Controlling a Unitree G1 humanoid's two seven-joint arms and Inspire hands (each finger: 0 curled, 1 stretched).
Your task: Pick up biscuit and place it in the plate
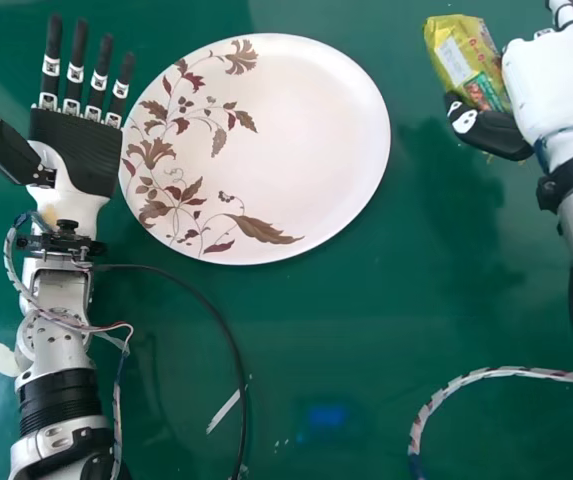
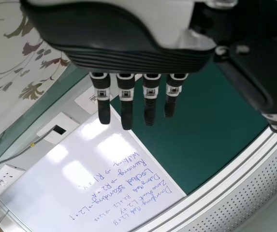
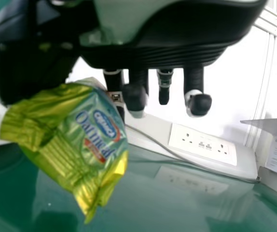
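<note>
Head view, the biscuit (image 1: 466,60) is in the right hand (image 1: 562,85), off the plate's (image 1: 306,140) right, left hand (image 1: 76,155) spread wide; left wrist view, straight fingers (image 2: 126,108); right wrist view, it's pinched one-sidedly, so slipping could drop it short!

Right of the plate (image 1: 306,150), we see the right hand (image 1: 566,85) cut off by the head view's edge and hiding part of the biscuit (image 1: 456,50); left of and below it, the left forearm (image 1: 61,400) is cropped.
</note>
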